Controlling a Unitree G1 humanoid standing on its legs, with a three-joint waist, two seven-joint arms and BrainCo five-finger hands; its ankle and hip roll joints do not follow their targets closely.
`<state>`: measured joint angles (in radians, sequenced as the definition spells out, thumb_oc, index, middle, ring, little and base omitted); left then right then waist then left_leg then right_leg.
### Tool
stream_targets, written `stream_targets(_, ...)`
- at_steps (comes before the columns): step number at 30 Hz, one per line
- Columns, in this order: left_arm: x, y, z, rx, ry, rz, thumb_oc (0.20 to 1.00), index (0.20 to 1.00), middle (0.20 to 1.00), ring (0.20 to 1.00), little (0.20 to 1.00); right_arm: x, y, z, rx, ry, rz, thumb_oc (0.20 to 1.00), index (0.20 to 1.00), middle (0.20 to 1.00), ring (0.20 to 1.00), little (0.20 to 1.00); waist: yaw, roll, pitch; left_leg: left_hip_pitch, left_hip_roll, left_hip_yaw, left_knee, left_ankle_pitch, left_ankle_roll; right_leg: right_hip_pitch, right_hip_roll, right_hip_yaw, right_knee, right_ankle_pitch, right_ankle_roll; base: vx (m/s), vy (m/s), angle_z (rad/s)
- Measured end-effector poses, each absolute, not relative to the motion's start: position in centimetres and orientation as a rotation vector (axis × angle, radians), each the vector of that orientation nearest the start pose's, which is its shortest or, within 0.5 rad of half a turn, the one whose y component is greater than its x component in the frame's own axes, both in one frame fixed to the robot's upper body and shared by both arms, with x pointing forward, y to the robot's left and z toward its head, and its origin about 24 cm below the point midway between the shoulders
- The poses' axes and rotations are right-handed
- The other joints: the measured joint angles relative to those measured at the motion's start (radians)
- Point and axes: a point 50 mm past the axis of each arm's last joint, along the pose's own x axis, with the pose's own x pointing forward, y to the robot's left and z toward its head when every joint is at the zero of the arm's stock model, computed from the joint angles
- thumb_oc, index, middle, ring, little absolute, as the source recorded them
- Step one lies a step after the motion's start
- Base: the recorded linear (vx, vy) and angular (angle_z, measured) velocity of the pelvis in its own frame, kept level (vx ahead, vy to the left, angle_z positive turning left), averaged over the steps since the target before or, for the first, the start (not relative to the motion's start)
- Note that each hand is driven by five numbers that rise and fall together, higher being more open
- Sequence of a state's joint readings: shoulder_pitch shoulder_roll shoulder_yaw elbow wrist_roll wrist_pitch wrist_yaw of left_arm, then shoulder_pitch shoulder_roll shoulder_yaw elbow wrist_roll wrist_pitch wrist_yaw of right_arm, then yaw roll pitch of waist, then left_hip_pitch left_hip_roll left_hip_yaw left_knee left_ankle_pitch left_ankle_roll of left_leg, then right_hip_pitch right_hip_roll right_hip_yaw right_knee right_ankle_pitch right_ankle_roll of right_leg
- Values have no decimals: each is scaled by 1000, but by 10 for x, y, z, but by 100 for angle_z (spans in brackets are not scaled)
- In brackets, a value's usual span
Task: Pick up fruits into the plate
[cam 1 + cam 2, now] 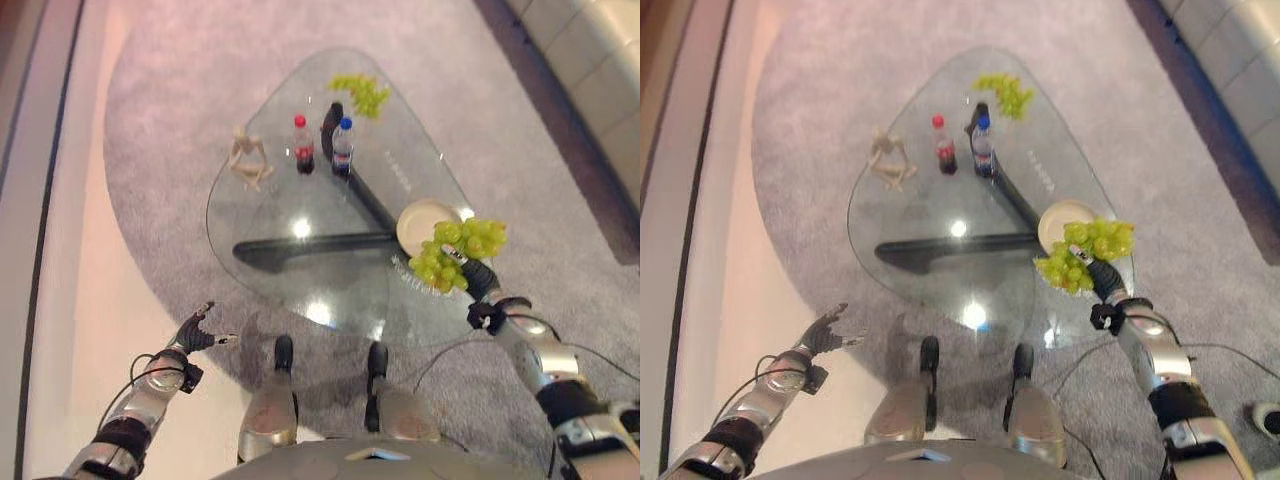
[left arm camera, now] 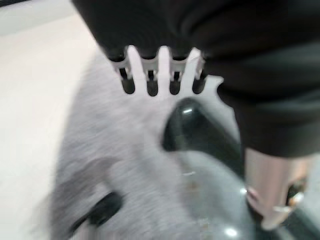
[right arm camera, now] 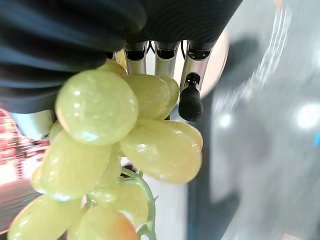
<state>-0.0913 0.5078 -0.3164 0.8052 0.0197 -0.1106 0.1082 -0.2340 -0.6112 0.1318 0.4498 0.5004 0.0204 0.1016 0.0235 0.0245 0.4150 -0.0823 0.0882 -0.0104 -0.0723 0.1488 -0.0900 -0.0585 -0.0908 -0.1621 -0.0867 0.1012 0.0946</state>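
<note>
My right hand (image 1: 474, 272) is shut on a bunch of green grapes (image 1: 458, 250) and holds it well above the near right part of the glass table, beside the cream plate (image 1: 425, 222). The grapes overlap the plate's near edge. Close up, the grapes (image 3: 120, 145) hang under my curled fingers (image 3: 190, 102). A second bunch of green grapes (image 1: 362, 93) lies at the table's far edge. My left hand (image 1: 195, 330) hangs open off the table's near left, over the carpet.
On the glass table (image 1: 290, 210) stand a dark cola bottle with a red cap (image 1: 303, 145), a water bottle with a blue cap (image 1: 342, 147) and a small wooden figure (image 1: 248, 158). A grey carpet (image 1: 160, 110) lies under the table.
</note>
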Motion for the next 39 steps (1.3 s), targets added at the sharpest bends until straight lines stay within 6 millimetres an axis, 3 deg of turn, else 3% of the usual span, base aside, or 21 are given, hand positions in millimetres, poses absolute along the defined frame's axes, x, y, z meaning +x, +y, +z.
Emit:
stream_targets(4,224,256,-76,673,613,-32,1000,1000,1000,1000,1000,322,-289,85,-301,132,-113,200,200,200,200,200,-1,30,116,-66,-1,-4,34,2,0,-64,-1,3,26,12,-7,-114,-47,-1)
stream_targets(10,233,248,-75,710,590,-49,1000,1000,1000,1000,1000,343,-312,127,-445,73,-276,200,200,200,200,200,2,53,131,-160,-1,4,50,5,1,-183,-5,14,77,11,-6,-64,-33,-8)
stream_targets(16,259,235,-57,739,484,-62,1000,1000,1000,1000,1000,363,-305,161,-533,29,-327,200,200,200,200,200,4,68,138,-242,-5,8,69,12,7,-298,-14,25,155,-8,-7,-46,-18,-4)
stream_targets(20,269,232,-43,739,418,-66,1000,1000,1000,1000,1000,367,-312,182,-585,16,-382,200,200,200,200,200,4,77,141,-300,-25,10,87,19,12,-407,-39,40,278,-55,-6,-19,14,1)
stream_targets(26,271,234,-38,730,403,-69,1000,1000,1000,1000,1000,369,-320,191,-640,64,-453,200,200,200,200,200,13,89,143,-358,-52,25,104,26,22,-529,-71,72,404,-98,-3,-26,18,0)
stream_targets(39,273,224,-36,706,363,-80,1000,1000,1000,1000,1000,373,-318,206,-914,65,-674,200,200,200,200,200,27,96,140,-438,-57,36,138,29,24,-626,-75,96,458,-105,-4,-9,25,-3)
